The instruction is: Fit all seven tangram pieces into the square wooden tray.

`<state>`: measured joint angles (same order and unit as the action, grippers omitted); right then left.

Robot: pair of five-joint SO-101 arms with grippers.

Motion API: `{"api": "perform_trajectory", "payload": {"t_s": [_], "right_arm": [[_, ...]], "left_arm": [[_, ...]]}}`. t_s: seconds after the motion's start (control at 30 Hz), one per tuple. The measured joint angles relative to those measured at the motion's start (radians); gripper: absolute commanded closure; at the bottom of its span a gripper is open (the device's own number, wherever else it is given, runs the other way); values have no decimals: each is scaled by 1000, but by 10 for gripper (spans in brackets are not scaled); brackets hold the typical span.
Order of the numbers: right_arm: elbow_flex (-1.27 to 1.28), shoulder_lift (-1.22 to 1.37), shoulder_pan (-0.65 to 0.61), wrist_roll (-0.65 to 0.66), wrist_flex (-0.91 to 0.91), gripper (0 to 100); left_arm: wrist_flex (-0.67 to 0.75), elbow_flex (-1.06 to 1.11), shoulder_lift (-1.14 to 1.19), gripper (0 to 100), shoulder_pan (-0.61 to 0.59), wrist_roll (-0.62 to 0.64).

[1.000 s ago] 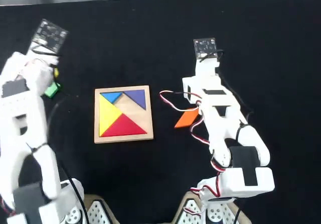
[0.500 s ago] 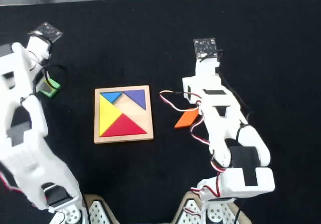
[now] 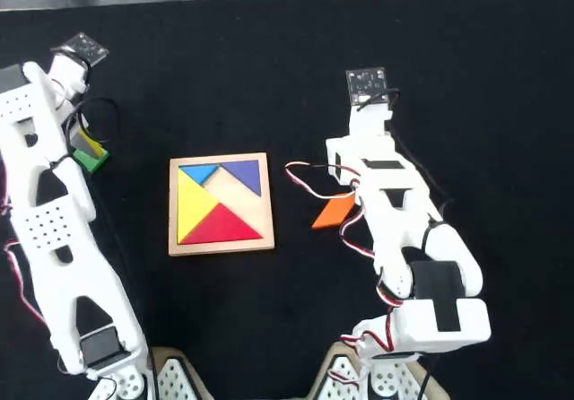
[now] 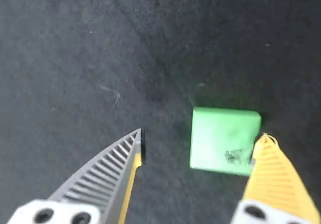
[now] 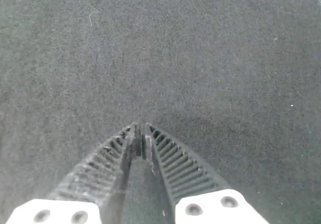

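Note:
The square wooden tray (image 3: 265, 201) holds a blue triangle (image 3: 199, 172), a purple triangle (image 3: 244, 175), a yellow triangle (image 3: 194, 206) and a red triangle (image 3: 224, 228). A green square (image 3: 91, 159) lies on the black cloth far left of the tray. My left gripper (image 4: 200, 146) is open just over it, with the green square (image 4: 223, 141) between the fingers and touching the yellow fingertip (image 4: 268, 156). An orange piece (image 3: 333, 210) lies right of the tray, beside the right arm. My right gripper (image 5: 140, 133) is shut on nothing above bare cloth.
Black cloth (image 3: 224, 77) covers the whole table. The right arm's red and white cable (image 3: 309, 175) loops between the tray and the orange piece. The arm bases stand at the front edge.
The left arm has unfolded and stretched toward the back left, bringing its gripper down over the green square. The right arm, tray and orange piece have not moved.

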<state>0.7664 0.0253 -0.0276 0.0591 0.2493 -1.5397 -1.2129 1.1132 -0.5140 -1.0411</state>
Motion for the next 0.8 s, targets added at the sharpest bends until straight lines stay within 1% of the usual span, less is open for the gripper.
{"api": "perform_trajectory", "payload": {"t_s": [0.27,0.5,0.8], "right_arm": [[0,0,0,0,0,974],[0,0,0,0,0,974],[0,0,0,0,0,974]], "left_arm": [[-3,-161,157,661,-2,0],[-8,-207,198,661,5,-5],[-87,-222,203,662,5,0]]}}
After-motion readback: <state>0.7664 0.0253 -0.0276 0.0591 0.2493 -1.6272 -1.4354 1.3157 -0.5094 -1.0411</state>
